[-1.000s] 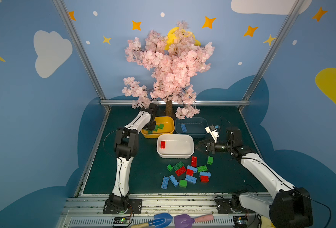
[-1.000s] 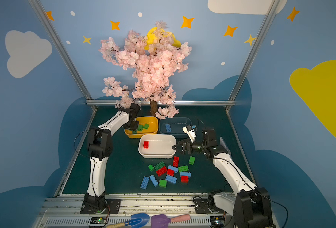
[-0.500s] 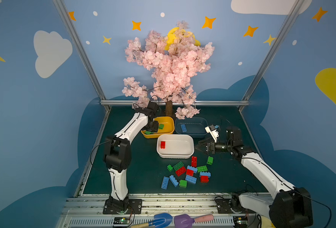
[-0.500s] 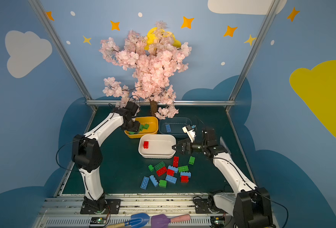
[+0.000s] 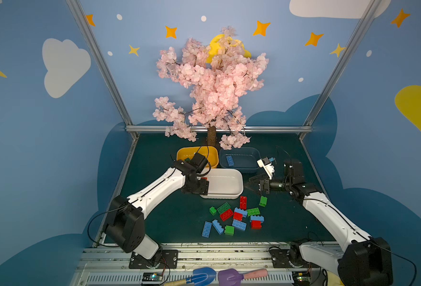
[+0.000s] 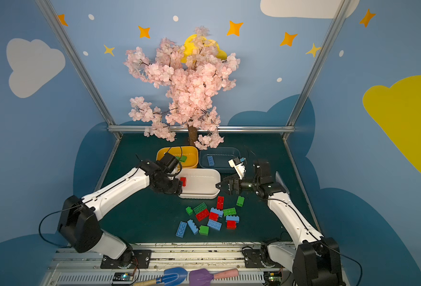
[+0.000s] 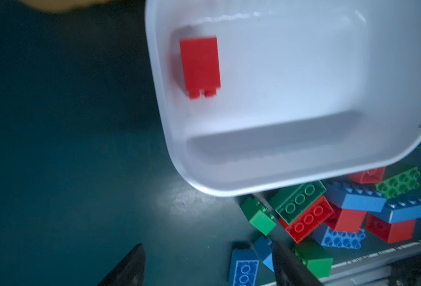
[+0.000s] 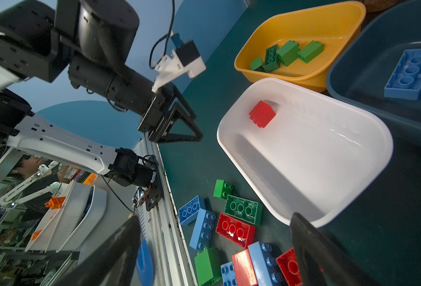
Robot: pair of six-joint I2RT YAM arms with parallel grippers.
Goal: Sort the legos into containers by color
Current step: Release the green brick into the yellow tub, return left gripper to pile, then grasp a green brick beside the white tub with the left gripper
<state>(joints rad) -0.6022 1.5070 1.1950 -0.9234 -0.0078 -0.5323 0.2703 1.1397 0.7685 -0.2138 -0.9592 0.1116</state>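
- Left gripper point(image 5: 202, 187): jaws apart, empty, just beside the white tub's left end.
- Yellow tub point(image 5: 213, 156): far left; holds green legos point(image 8: 288, 53).
- White tub point(image 5: 226, 183): centre; one red brick point(image 7: 199, 64).
- Loose legos point(image 5: 240, 213): mixed heap just near of the white tub. The best pick is likely the outlying small green brick point(image 5: 212, 210), with the jaws square across it.
- Slate tub point(image 5: 246, 158): far right; one blue brick point(image 5: 230, 160).
- Right gripper point(image 5: 250, 183): wide, empty, right of the white tub.

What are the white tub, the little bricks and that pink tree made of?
White tub: likely glossy moulded plastic; light glints on its smooth walls. Bricks: hard, shiny plastic, with crisp moulded studs. Pink tree: probably artificial, perhaps fabric petals on wire twigs; too far to be sure.
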